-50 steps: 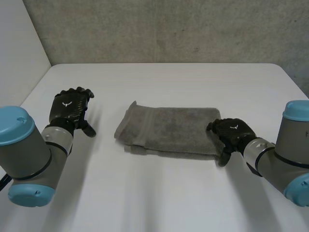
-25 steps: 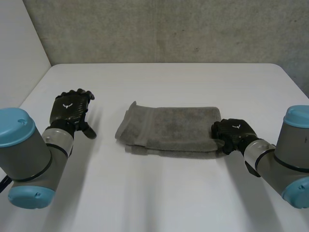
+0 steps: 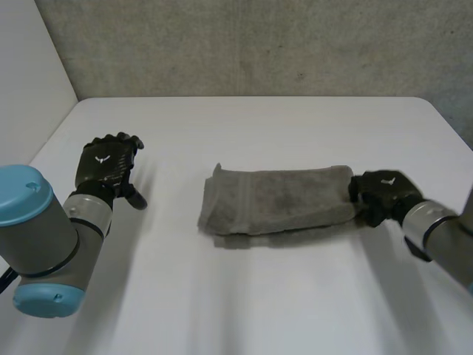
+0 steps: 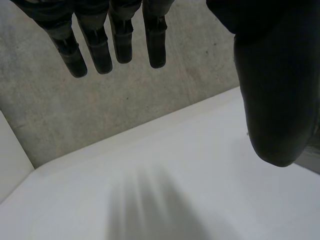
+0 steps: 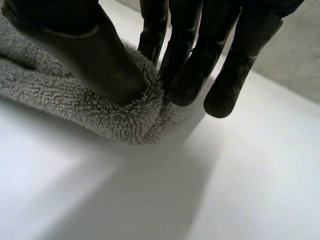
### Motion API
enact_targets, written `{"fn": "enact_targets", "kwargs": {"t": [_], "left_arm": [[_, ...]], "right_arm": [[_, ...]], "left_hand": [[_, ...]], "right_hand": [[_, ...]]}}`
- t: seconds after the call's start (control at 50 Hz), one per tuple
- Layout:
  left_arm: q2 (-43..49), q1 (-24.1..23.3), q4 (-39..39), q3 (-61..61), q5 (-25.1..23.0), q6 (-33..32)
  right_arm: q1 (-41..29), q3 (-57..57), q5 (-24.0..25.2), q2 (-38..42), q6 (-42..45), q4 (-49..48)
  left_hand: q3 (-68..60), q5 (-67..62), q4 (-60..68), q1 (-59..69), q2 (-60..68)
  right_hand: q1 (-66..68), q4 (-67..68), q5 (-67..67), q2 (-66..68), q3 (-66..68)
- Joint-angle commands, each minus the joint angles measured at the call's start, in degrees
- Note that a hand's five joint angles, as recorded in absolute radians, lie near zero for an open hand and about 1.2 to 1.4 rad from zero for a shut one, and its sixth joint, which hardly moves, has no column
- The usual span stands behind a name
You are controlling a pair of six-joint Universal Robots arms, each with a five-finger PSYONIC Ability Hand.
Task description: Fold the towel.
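the towel (image 3: 277, 198) lies as a folded strip on the surface (image 3: 251, 296), long axis running arm to arm, its right end pinched between thumb and fingers of the right hand (image 3: 380, 194), the free left end well apart from the empty, slack-fingered left hand (image 3: 109, 164).

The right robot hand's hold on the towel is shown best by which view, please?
The right wrist view: up close, the right robot hand pinches the folded towel between thumb and fingers. The head view gives the whole towel, that hand at its end. The left wrist view faces the left robot hand and table.
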State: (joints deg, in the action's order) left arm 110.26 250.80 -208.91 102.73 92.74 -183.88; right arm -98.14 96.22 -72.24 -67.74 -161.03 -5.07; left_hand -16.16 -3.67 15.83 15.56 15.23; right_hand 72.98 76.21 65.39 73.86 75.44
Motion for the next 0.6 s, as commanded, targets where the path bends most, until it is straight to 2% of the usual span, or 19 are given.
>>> {"fn": "enact_targets", "kwargs": {"t": [0.02,0.04,0.1,0.14,0.16,0.2,0.26,0.3,0.38,0.42,0.46,0.6], "left_arm": [[-1.18,-0.04,0.17,-2.09,0.07,0.01],[-1.19,-0.04,0.17,-2.09,0.07,0.01],[-1.8,-0.04,0.26,-2.88,-0.02,0.1],[-2.15,-0.04,0.26,-3.5,-0.1,0.1],[-2.15,-0.04,0.26,-3.5,-0.1,0.1],[-2.15,-0.04,0.26,-3.76,-0.19,0.1],[-2.15,-0.13,0.26,-4.47,-0.19,0.1],[-2.15,-0.57,0.26,-5.17,-0.28,0.19],[-2.07,-1.53,0.26,-6.48,-0.19,0.36],[-1.98,-2.07,0.34,-7.37,-0.1,0.45],[-1.54,-3.03,0.43,-9.03,-0.02,0.62],[0.21,-5.66,0.61,-13.16,-0.02,2.82]], "right_arm": [[-4.75,-11.64,2.02,-3.19,0.99,6.72],[-7.56,-14.89,2.19,-2.23,-0.32,8.22],[-10.23,-17.65,2.55,-0.56,-1.3,8.94],[-16.87,-23.25,2.02,5.22,-1.56,9.55],[-16.91,-23.28,2.02,5.25,-1.57,9.55],[-25.04,-28.79,2.02,11.37,-1.48,9.46],[-27.89,-31.19,1.93,14.65,-1.57,9.46],[-30.52,-34.16,1.67,20.42,-1.48,9.72],[-32.02,-35.4,1.49,23.79,-1.39,9.73],[-32.99,-35.32,1.23,23.79,-1.48,9.73],[-33.43,-33.92,-0.69,21.17,-1.65,9.29],[-30.79,-27.67,-4.75,12.45,-2.44,9.29]], "left_hand": [[4.6,2.11,-4.27,-4.0,-3.67],[4.6,2.11,-4.27,-4.0,-3.67],[4.6,2.11,-4.27,-4.0,-3.67],[4.6,2.11,-4.27,-4.0,-3.67],[4.6,2.11,-4.27,-4.0,-3.67],[4.6,2.11,-4.27,-4.0,-3.67],[4.77,2.27,-4.44,-4.17,-3.84],[4.94,2.44,-4.61,-4.34,-4.01],[5.1,2.61,-4.77,-4.5,-4.18],[5.1,2.61,-4.77,-4.5,-4.18],[5.1,2.61,-4.77,-4.5,-4.18],[5.1,2.61,-4.77,-4.5,-4.18]], "right_hand": [[7.02,3.79,4.61,6.14,4.56],[7.02,3.79,4.61,6.14,4.56],[7.02,3.79,4.61,6.14,4.56],[7.02,3.79,4.61,6.14,4.56],[7.02,3.79,4.61,6.14,4.56],[7.02,3.79,4.61,6.14,4.56],[7.02,3.79,4.61,6.14,4.56],[7.02,3.79,4.61,6.14,4.56],[7.02,3.79,4.61,6.14,4.56],[1.86,-1.37,-0.55,0.98,-0.6],[-62.98,-66.21,-65.39,-63.86,-65.44],[-62.98,-66.21,-65.39,-63.86,-65.44]]}}
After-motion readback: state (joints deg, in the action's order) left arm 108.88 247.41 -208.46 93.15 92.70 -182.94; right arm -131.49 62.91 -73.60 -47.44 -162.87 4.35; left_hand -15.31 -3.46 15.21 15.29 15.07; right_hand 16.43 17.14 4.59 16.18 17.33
